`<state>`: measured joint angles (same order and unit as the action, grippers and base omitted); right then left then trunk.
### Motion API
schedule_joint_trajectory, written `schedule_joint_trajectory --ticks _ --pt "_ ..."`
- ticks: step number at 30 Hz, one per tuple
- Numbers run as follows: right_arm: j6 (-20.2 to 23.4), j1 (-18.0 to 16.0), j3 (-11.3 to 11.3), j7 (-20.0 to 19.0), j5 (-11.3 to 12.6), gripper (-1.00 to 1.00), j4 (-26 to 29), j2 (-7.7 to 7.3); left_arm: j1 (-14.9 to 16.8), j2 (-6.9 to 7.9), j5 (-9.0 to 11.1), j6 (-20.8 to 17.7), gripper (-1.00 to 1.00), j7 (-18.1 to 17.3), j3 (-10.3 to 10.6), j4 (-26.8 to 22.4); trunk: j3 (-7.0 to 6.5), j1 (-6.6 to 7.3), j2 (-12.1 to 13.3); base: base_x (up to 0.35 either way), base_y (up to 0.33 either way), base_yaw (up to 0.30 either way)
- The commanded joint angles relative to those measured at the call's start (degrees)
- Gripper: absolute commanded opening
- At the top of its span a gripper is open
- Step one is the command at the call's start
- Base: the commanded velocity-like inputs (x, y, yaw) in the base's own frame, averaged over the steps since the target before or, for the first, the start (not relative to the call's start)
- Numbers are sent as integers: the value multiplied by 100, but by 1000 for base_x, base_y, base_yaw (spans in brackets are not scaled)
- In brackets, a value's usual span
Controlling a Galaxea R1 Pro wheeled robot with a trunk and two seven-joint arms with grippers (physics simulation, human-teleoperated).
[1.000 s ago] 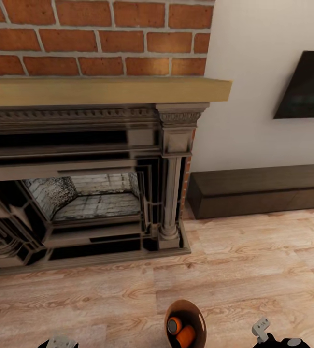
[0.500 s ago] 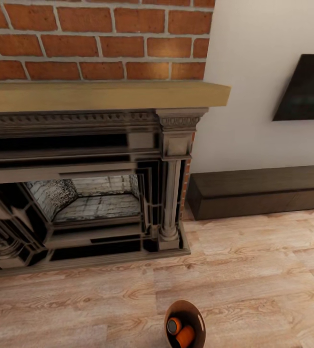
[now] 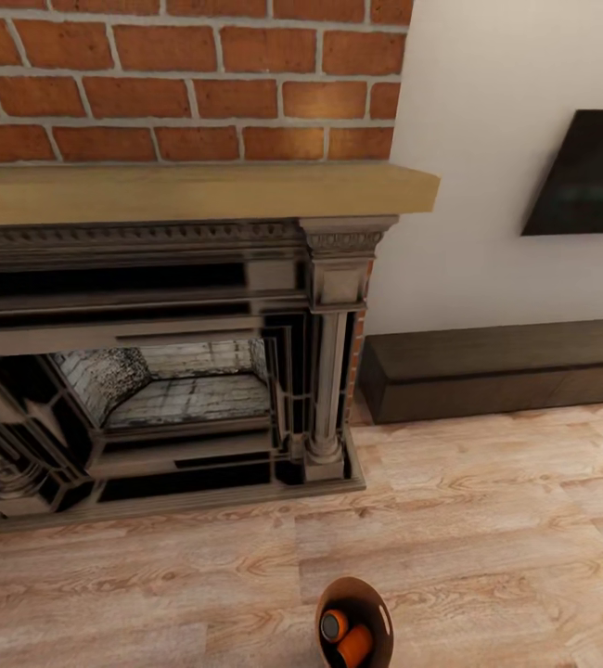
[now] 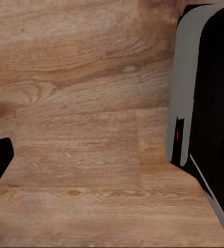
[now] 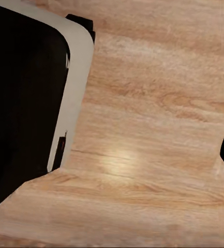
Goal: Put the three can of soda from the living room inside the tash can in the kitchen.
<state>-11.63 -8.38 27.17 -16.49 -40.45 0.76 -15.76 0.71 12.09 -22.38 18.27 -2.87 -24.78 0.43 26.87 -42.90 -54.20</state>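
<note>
**plankwatcher:** Head view first. The robot faces the brick fireplace (image 3: 167,353) with its tan mantel (image 3: 199,190). To the right of it there's a white wall, the black TV (image 3: 584,172) up high, and the long dark cabinet (image 3: 501,366) low along the wall. Light wood floor (image 3: 487,520) in front. At the bottom edge sits the tash can (image 3: 355,620), brown inside, standing on the planks, part cut off by the frame. Two orange soda cans (image 3: 346,635) lie in it, touching each other, one showing its grey top.

**simlurker:** And the blue one?

**plankwatcher:** Can't tell, the lower part of the bin is out of frame.

**simlurker:** Wrist cams?

**plankwatcher:** Left wrist view looks at darker wood planks, with a grey-and-black body panel (image 4: 205,113) of the robot along one side and a dark corner at the opposite edge. Can't tell if that pincer is released or clenched, the fingers aren't clear.

**simlurker:** Right one?

**plankwatcher:** Right wrist view is much the same: lighter planks with a soft glare spot, and a black panel with a pale grey rim (image 5: 34,98) on one side. Pincer state there, can't tell either.
</note>
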Motion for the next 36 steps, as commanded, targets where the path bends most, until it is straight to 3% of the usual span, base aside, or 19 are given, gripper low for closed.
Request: schedule_joint_trajectory --ticks 1,5,12,17,28,36 --pt "-13 50 15 24 10 100 -2 0 -43 0 30 6 100 10 -26 0 -20 22 42 0 0 0" --pt "-46 211 50 75 74 100 -91 1 -120 -3 88 20 100 28 -79 3 -92 110 202 0 0 0" --pt "-215 489 105 106 425 100 -260 10 -186 -5 127 57 100 39 -115 1 -218 264 483 0 0 0" --pt "-242 534 107 109 472 100 -282 36 -203 -28 134 130 100 40 -121 -5 -308 373 684 0 0 0" --pt "-250 555 102 330 552 100 -201 117 -192 -89 130 303 100 40 -135 -21 -308 373 684 0 0 0" --pt "-252 556 64 452 508 100 -187 299 -186 -100 127 315 100 33 -140 -24 -308 373 684 0 0 0"
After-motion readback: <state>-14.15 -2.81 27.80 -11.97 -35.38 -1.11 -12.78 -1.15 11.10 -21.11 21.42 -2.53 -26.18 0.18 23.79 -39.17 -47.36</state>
